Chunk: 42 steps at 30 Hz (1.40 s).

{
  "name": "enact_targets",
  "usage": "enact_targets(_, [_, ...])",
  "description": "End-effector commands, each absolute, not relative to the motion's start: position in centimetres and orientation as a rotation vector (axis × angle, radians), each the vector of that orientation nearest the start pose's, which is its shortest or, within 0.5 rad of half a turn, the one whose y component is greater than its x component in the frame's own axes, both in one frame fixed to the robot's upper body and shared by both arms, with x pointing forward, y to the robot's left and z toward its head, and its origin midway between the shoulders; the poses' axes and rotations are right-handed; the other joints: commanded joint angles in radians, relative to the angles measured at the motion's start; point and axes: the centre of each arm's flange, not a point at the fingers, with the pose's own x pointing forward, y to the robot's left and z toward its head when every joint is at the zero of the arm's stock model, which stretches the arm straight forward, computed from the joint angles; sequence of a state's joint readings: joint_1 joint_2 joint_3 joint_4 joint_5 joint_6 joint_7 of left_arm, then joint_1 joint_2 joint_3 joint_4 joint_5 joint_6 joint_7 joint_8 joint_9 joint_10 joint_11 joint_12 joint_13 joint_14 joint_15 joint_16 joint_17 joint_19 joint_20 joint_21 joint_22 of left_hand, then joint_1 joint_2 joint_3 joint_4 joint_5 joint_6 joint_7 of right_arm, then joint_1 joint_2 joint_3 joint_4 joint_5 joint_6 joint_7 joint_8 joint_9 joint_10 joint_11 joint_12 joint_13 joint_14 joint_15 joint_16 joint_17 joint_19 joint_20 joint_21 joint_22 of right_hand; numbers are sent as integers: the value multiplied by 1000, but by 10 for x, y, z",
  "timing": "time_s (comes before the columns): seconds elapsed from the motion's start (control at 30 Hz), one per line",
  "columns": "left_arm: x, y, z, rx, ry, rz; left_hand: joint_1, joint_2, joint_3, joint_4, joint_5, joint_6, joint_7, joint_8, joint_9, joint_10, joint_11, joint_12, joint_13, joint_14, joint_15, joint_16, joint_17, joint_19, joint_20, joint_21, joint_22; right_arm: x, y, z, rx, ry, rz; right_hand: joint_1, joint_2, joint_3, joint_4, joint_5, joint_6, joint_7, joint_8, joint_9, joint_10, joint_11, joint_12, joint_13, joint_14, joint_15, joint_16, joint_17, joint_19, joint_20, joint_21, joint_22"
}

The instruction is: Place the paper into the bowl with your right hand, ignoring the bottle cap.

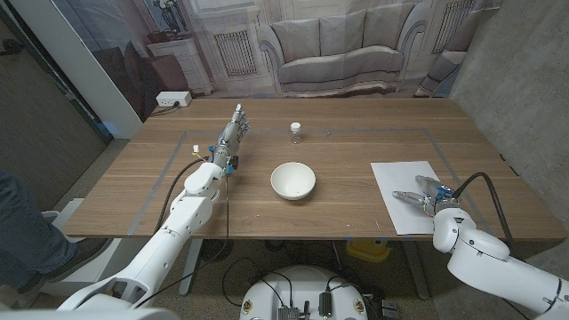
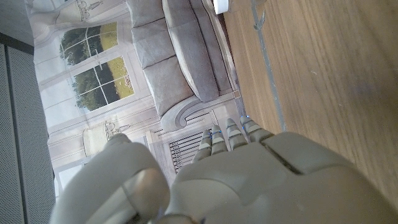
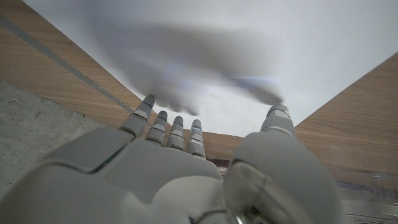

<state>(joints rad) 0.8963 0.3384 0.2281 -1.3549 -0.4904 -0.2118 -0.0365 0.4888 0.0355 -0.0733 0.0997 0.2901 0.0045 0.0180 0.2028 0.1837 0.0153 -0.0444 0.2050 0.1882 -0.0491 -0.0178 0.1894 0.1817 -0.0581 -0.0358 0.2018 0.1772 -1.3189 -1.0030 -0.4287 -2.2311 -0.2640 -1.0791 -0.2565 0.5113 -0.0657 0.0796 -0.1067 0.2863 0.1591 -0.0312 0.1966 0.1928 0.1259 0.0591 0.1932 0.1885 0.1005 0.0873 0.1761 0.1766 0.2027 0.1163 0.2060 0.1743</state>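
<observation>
Sheet of white paper (image 1: 411,193) lying flat on the wooden table (image 1: 356,160), directly beneath and ahead of the right hand (image 1: 425,196), which hovers over the sheet's near half with fingers spread and thumb apart, holding nothing; whether the fingertips touch the sheet cannot be told. In the right wrist view the paper (image 3: 249,56) stretches away from the fingers (image 3: 177,127), with the hand's shadow cast on it. The sheet's long axis runs away from the robot, roughly along the hand's reach. The white bowl (image 1: 292,180) stands well apart, toward the robot's left of this hand, so the carry likely goes sideways. The bottle cap (image 1: 295,129) sits beyond the bowl. The left hand (image 1: 233,133), open and empty, stands farther off.
</observation>
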Motion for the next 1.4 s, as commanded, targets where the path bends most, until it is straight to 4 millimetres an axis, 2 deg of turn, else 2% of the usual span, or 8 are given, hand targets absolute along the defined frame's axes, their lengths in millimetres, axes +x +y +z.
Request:
enact_targets(0.03, [650, 260, -30, -87, -598, -181, 4, 8, -7, 2, 5, 2, 4, -4, 5, -4, 1, -2, 2, -4, 3, -2, 2, -4, -34, -3, 3, 498, -335, -141, -1255, 93, -359, 16, 4, -4, -8, 15, 46, 6, 17, 1, 11, 4, 14, 1, 13, -2, 10, 3, 24, -21, 3, 4])
enact_targets(0.2, [649, 261, -29, -87, -602, -176, 4, 8, -8, 2, 5, 1, 4, -4, 5, -2, 2, -1, 2, -4, 2, -2, 2, -4, -34, -3, 3, 500, -335, -141, -1256, 99, -356, 28, 5, -5, -12, 24, 69, 12, 20, 1, 27, 9, 21, 1, 42, -16, 17, 2, 77, -60, 16, 4])
enact_targets(0.3, [649, 261, -29, -89, -604, -178, 4, 8, -8, 2, 5, 2, 3, -4, 5, -4, 2, -2, 2, -3, 3, -2, 2, -4, -34, -3, 3, 500, -336, -141, -1249, 101, -353, 30, 6, -5, -12, 26, 74, 12, 20, 1, 34, 6, 24, 1, 49, -22, 18, 2, 88, -63, 18, 5])
enact_targets(0.47, [650, 259, -30, -91, -601, -182, 4, 8, -9, 2, 5, 2, 3, -4, 5, -4, -1, -2, 2, -3, 2, -2, 2, -4, -33, -3, 3, 503, -336, -141, -1256, 117, -346, 40, 19, -2, -11, 33, 87, 12, 18, 1, 63, 0, 35, 1, 105, -57, 31, 4, 148, -88, 33, 7])
enact_targets(0.73, [652, 258, -35, -97, -593, -184, 5, 9, -10, 2, 5, 2, 4, -4, 5, -5, -2, -2, 2, -5, 4, -2, 2, -5, -32, -3, 3, 504, -335, -141, -1263, 133, -347, 90, 47, 16, -24, 39, 104, -22, 17, 3, 131, -17, 54, 0, 167, -106, 35, 3, 215, -122, 45, 9])
enact_targets(1.03, [650, 260, -38, -110, -597, -186, 5, 9, -12, 2, 5, 2, 3, -4, 5, -4, -3, -2, 2, -4, 3, -2, 2, -5, -30, -3, 3, 505, -335, -139, -1273, 132, -346, 252, 114, 83, -66, 34, 114, -36, 14, 4, 162, -34, 53, 0, 209, -138, 26, 2, 273, -162, 49, 11])
enact_targets(1.2, [649, 260, -38, -112, -598, -183, 5, 10, -13, 2, 5, 2, 3, -4, 5, -3, -7, -1, 2, -4, 3, -2, 2, -5, -29, -3, 3, 504, -334, -137, -1284, 119, -362, 325, 133, 112, -67, 16, 134, -42, 18, 5, 196, -43, 58, 0, 260, -162, 31, 3, 328, -192, 62, 13])
enact_targets(1.4, [649, 260, -39, -113, -595, -183, 5, 10, -14, 2, 5, 4, 3, -4, 5, -3, -3, -1, 2, -5, 2, -2, 2, -7, -27, -3, 3, 504, -334, -135, -1290, 104, -387, 362, 149, 128, -57, -7, 178, -49, 29, 6, 252, -56, 70, -1, 321, -195, 40, 7, 379, -227, 75, 16])
